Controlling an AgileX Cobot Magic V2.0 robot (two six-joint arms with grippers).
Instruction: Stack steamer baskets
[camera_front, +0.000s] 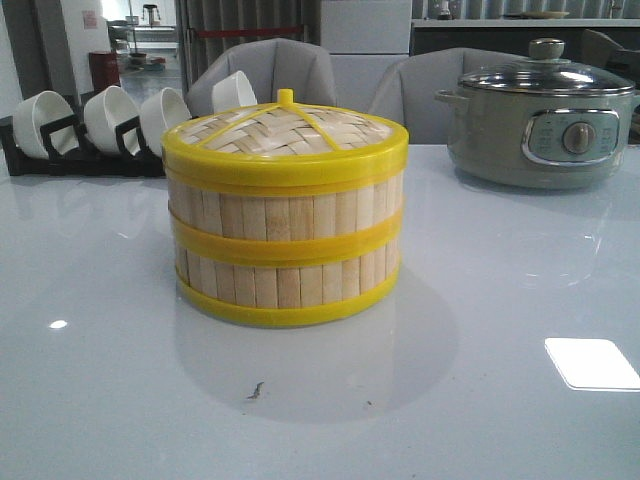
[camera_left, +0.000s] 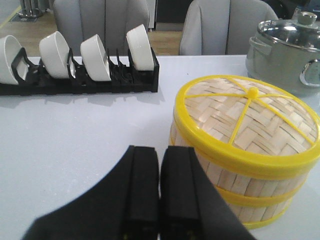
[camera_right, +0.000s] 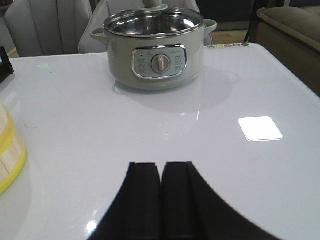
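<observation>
A black rack (camera_front: 70, 150) holding white bowls (camera_front: 112, 115) is seen at the rear left of the glossy white tabletop (camera_front: 480, 300). The steamer baskets (camera_front: 285, 245) are stacked at centre, capped by the lid (camera_front: 285, 130). A grey-green pot (camera_front: 540, 125) stands at rear right. Grey chairs (camera_front: 270, 65) are noted behind. The left end effector (camera_left: 159, 185) and right end effector (camera_right: 161, 195) are closed, empty.
</observation>
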